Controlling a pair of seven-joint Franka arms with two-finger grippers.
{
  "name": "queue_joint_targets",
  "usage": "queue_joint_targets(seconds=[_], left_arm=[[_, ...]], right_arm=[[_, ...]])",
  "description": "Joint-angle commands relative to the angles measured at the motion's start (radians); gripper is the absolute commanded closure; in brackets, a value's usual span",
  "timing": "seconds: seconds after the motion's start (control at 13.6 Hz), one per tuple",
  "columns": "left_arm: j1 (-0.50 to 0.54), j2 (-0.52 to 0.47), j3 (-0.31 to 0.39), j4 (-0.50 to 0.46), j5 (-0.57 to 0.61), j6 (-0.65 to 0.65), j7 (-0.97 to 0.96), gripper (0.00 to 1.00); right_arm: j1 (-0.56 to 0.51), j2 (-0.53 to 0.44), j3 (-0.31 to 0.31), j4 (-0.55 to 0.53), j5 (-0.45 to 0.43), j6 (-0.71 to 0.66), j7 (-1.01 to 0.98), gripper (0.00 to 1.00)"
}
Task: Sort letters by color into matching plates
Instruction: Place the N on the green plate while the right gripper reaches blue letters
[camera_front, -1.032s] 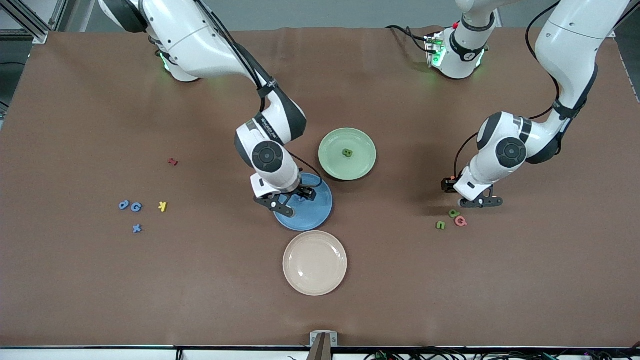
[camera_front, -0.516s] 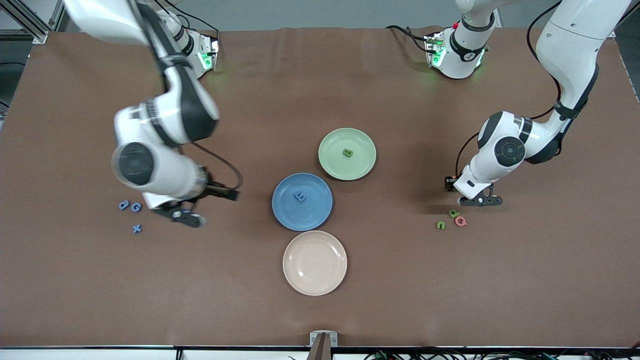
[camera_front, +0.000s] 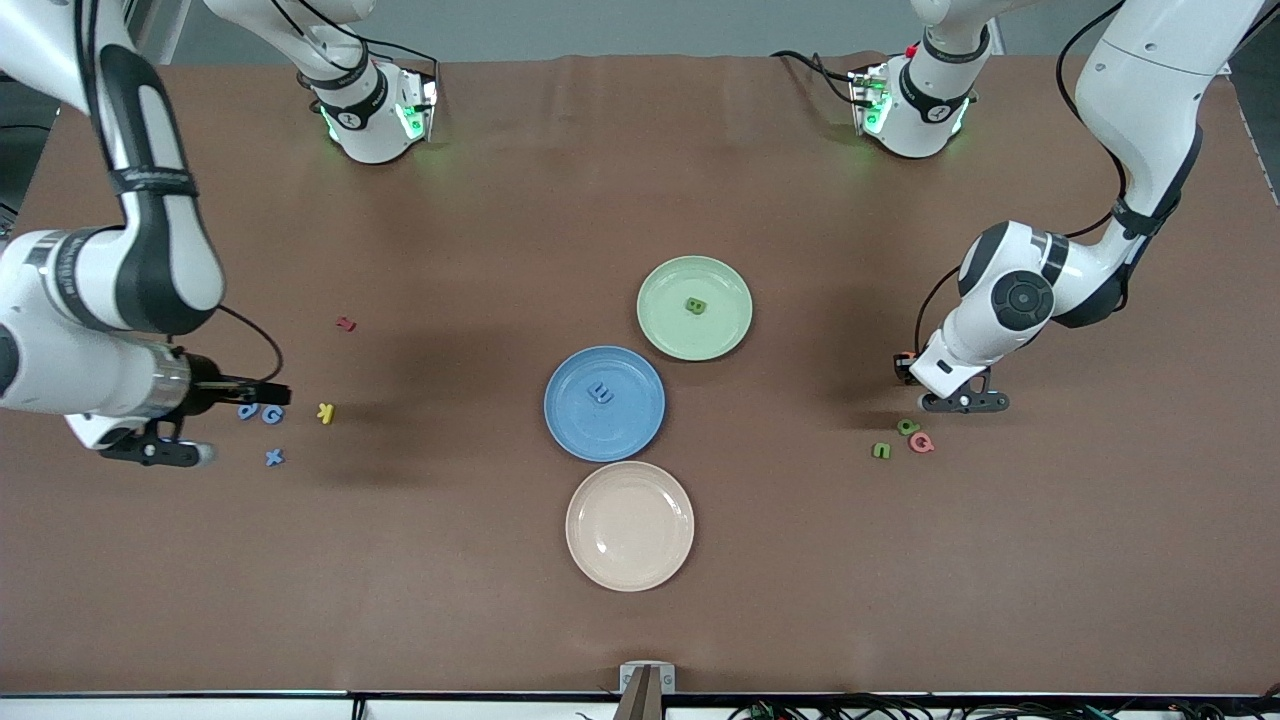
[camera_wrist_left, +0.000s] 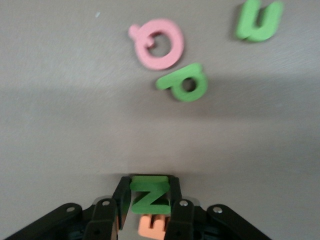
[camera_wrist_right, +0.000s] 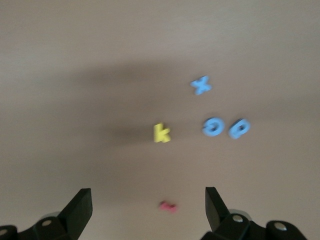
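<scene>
I see a matte brown tabletop (camera_front: 640, 620). Near its right-arm edge my right gripper (camera_front: 150, 450), jaws wide apart, hangs beside flat blue foam letters (camera_front: 262, 412). At centre, the glossy round blue plate (camera_front: 575, 430) and pale green plate (camera_front: 725, 325) each hold one letter. My left gripper (camera_wrist_left: 148, 210) pinches an upright green foam Z (camera_wrist_left: 149, 195).

Broad bare table (camera_front: 900, 600) lies around the three plates. The cream plate (camera_front: 629, 526) crowds the blue plate (camera_front: 604, 403) on the camera side. A pink Q (camera_front: 922, 443) touches one green letter (camera_front: 907, 427); a yellow K (camera_front: 325, 412) lies near the blue letters (camera_front: 260, 412).
</scene>
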Motion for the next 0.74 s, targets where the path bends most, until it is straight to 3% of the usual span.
queue_joint_targets(seconds=[0.0, 0.29, 0.52, 0.66], left_arm=[[0.009, -0.047, -0.084, 0.025, 0.003, -0.052, -0.042, 0.96], [-0.003, -0.043, -0.246, 0.108, 0.003, -0.198, -0.248, 0.96], [-0.032, -0.003, -0.329, 0.108, 0.001, -0.199, -0.432, 0.96], [-0.097, 0.023, -0.346, 0.118, 0.001, -0.199, -0.563, 0.96]], right_arm=[[-0.089, -0.024, 0.025, -0.122, -0.051, 0.144, -0.099, 0.00], [-0.204, 0.015, 0.025, -0.205, -0.072, 0.339, -0.307, 0.00], [-0.218, 0.055, 0.025, -0.228, -0.070, 0.404, -0.331, 0.01], [-0.215, 0.094, 0.025, -0.230, -0.070, 0.438, -0.331, 0.08]])
